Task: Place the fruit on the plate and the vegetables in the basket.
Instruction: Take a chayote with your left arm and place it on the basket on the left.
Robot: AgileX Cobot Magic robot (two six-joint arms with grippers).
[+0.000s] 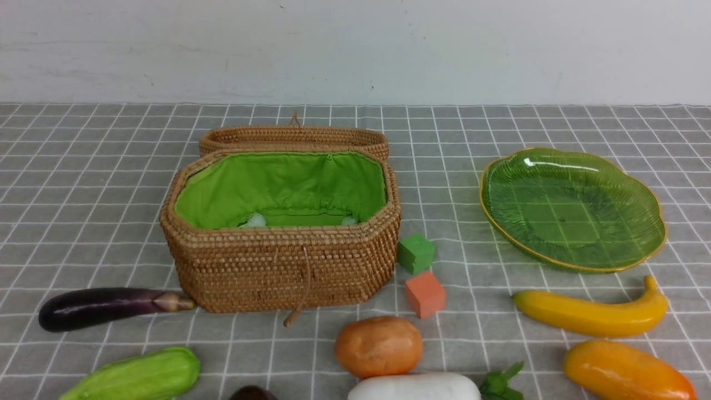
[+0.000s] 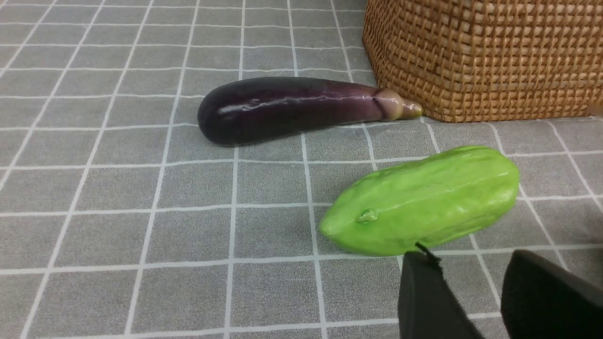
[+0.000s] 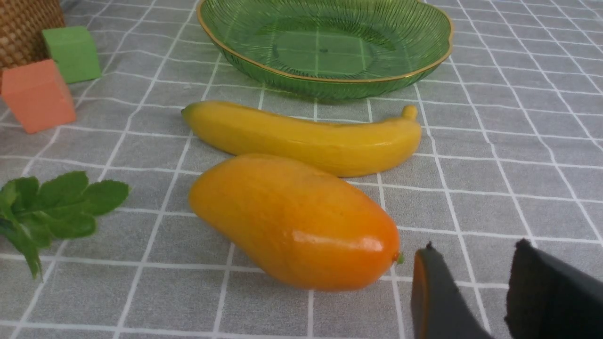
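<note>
The open woven basket [image 1: 280, 266] with green lining stands left of centre, and the green glass plate [image 1: 572, 211] lies bare at the right. Eggplant [image 1: 105, 307], green gourd [image 1: 136, 378], potato [image 1: 379, 345] and white radish [image 1: 414, 387] lie along the front. Banana [image 1: 591, 312] and mango [image 1: 627, 372] lie in front of the plate; a mangosteen [image 1: 253, 393] peeks in at the bottom edge. My left gripper [image 2: 471, 256] is open and empty beside the gourd [image 2: 421, 200]. My right gripper [image 3: 475, 246] is open and empty beside the mango [image 3: 294, 221]. Neither shows in the front view.
A green cube [image 1: 415, 253] and an orange cube [image 1: 425, 293] sit just right of the basket. The basket's lid [image 1: 294, 138] lies behind it. A grey checked cloth [image 1: 83, 183] covers the table, with a white wall behind.
</note>
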